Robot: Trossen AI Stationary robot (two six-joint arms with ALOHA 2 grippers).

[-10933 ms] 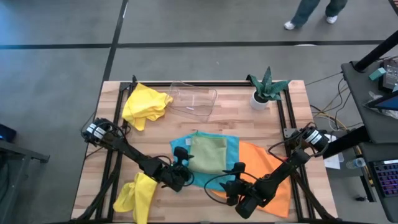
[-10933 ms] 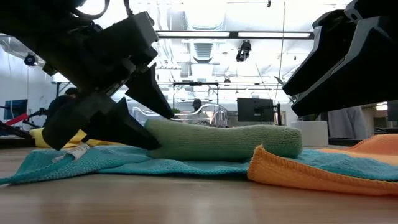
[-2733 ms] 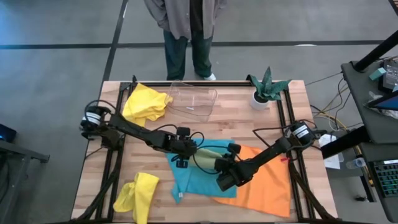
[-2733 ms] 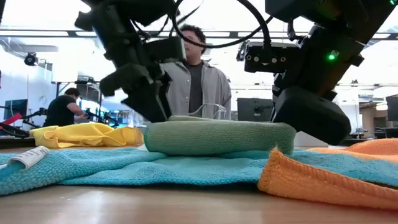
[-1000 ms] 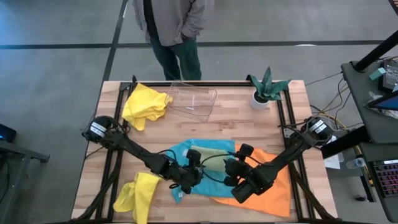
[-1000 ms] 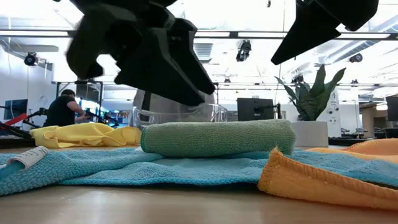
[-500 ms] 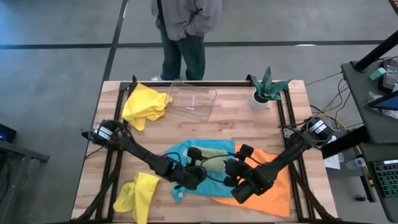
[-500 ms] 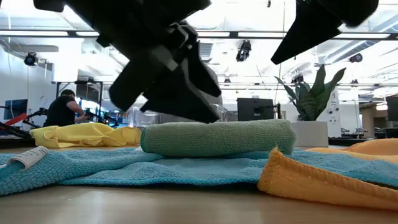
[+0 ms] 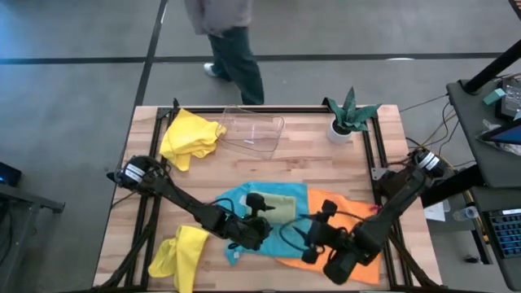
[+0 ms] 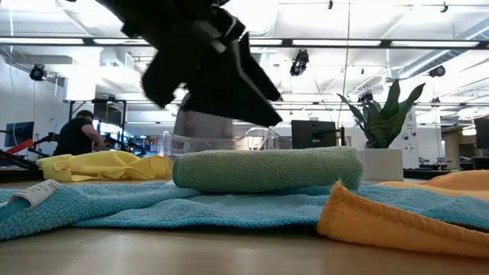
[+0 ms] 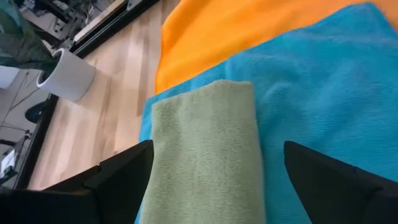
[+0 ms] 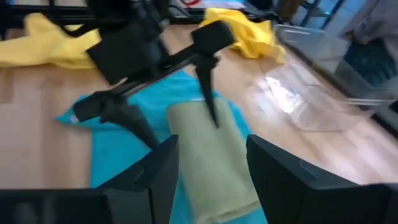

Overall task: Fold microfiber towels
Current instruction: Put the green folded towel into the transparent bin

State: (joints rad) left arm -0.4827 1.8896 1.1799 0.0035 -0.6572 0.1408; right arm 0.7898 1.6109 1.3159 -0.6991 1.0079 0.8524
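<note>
The sage green towel (image 9: pixel 274 205) lies folded into a compact pad on the spread turquoise towel (image 9: pixel 236 236), directly ahead of the left gripper (image 9: pixel 259 213) and just beyond its fingertips; in the left wrist view the folded pad (image 11: pixel 205 155) fills the space between the two spread fingers, which hold nothing. From the low view the green pad (image 10: pixel 267 169) sits as a neat, rounded roll, so this one cloth looks finished.

The rest is still to do, as far as I can judge. The turquoise towel is flat and unfolded under the pad, the orange towel (image 9: pixel 358 213) lies open beside it and partly under the right arm, and both yellow towels are crumpled: one (image 9: pixel 181 254) behind and outboard of the left gripper near the desk's front edge, the other (image 9: pixel 190 137) well apart at the far side next to the clear plastic tray (image 9: pixel 252 132). The plant in its white pot (image 9: pixel 348 114) stands at the far right corner of the desk (image 9: pixel 326 163).

The left arm stretches low from the desk's left edge toward the centre, gripper wide open above the green pad. The right gripper (image 9: pixel 324 220) hovers over the orange towel, facing the pad, its fingers partly apart and empty (image 12: pixel 205 186). A person (image 9: pixel 228 41) walks past beyond the desk.
</note>
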